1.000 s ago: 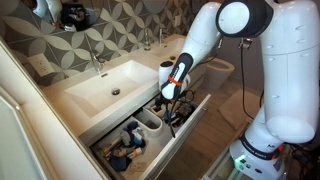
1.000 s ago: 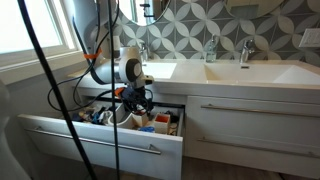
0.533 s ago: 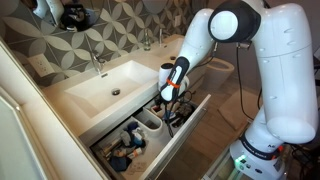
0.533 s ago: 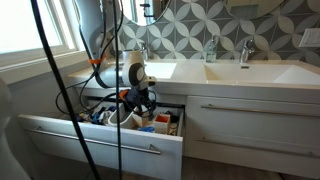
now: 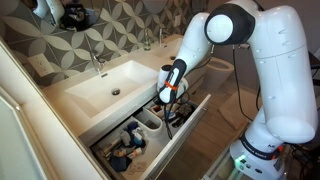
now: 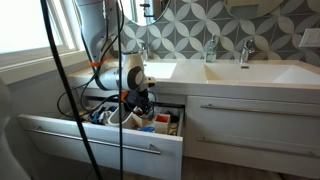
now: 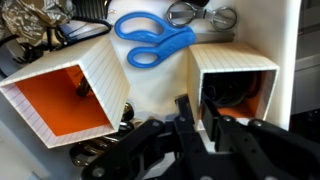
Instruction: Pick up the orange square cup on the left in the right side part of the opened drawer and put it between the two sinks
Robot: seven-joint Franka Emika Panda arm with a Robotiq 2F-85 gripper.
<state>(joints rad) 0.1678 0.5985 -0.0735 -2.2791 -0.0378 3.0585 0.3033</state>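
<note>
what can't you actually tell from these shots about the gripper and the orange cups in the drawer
- Grip: in the wrist view the gripper straddles one wall of the orange cup at picture right; whether it pinches yet is unclear.
- Inside the other orange cup, wrist view: a dark item, too shadowed to name.
- One exterior view: the cups are too small, lost behind the arm and clutter in the opened drawer.

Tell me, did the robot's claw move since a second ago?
Yes, a little. The gripper has partly closed, down in the opened drawer.
</note>
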